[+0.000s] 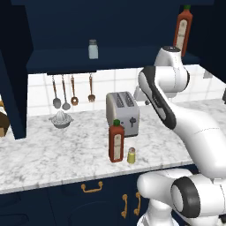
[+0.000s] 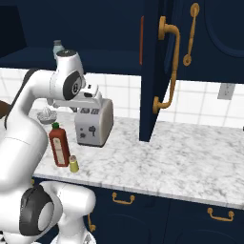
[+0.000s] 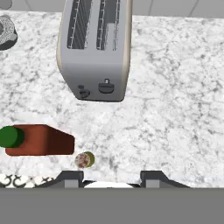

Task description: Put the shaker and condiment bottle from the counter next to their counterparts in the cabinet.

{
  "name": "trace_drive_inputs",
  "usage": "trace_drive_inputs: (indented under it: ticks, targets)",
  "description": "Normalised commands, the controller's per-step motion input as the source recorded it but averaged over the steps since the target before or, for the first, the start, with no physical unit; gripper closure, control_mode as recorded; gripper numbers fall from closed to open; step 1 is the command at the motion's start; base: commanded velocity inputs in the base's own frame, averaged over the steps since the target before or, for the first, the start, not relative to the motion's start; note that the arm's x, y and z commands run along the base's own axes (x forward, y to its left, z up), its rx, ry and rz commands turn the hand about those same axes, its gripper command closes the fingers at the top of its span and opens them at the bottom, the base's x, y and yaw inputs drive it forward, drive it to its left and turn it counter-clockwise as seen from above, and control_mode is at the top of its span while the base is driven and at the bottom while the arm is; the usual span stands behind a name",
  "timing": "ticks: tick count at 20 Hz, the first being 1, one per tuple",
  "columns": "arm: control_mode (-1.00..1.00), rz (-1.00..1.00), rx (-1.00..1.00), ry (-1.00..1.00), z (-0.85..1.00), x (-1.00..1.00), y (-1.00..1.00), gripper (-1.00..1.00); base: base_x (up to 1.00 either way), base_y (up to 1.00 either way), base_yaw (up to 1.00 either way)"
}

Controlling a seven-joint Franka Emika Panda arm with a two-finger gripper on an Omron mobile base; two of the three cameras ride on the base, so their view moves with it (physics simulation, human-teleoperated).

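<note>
A tall red-orange sauce bottle with a green cap (image 1: 116, 142) and a tiny yellow shaker with a grey metal cap (image 1: 131, 156) stand just beside each other on the white-grey marbled table (image 1: 53, 154), in front of a silver two-slot toaster (image 1: 123, 112) — the bottle's pale label strip bears no legible writing. The robot's hand (image 3: 111, 176), empty with its jaws spread wide, hangs above them. Their counterparts — a pale blue-white shaker (image 1: 93, 49) and a second red-orange bottle (image 1: 182, 29) — stand in the dark navy wall cabinet (image 1: 66, 59).

Counted across the kitchen views

Two tall red-orange sauce bottles with green caps (image 1: 116, 142) (image 1: 183, 30); two small capped shakers, one yellow (image 1: 131, 155), one pale blue-white (image 1: 93, 49); one silver two-slot toaster (image 1: 123, 112); one grey citrus juicer (image 1: 61, 119); four hanging brass-handled utensils (image 1: 73, 90).
</note>
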Motion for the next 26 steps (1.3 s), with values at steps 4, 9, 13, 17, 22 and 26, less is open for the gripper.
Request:
trace_drive_inputs:
  ticks: [4, 9, 13, 17, 22, 26]
  targets:
    - [-1.0, 0.0, 0.04, -0.02, -0.22, -0.25, 0.03, -1.0, 0.0, 0.0, 0.0]
    - [-1.0, 0.06, 0.22, -0.21, -0.51, -0.68, 0.0, -1.0, 0.0, 0.0, 0.0]
    - [-1.0, 0.11, 0.26, -0.27, -0.61, -0.85, 0.0, -1.0, 0.0, 0.0, 0.0]
    - [-1.0, 0.07, 0.2, -0.3, -0.54, -0.8, 0.0, -1.0, 0.0, 0.0, 0.0]
    - [-1.0, 0.02, 0.06, -0.19, -0.16, -0.43, -0.01, -1.0, 0.0, 0.0, 0.0]
    - [-1.0, 0.09, 0.03, -0.05, -0.11, -0.01, 0.0, -1.0, 0.0, 0.0, 0.0]
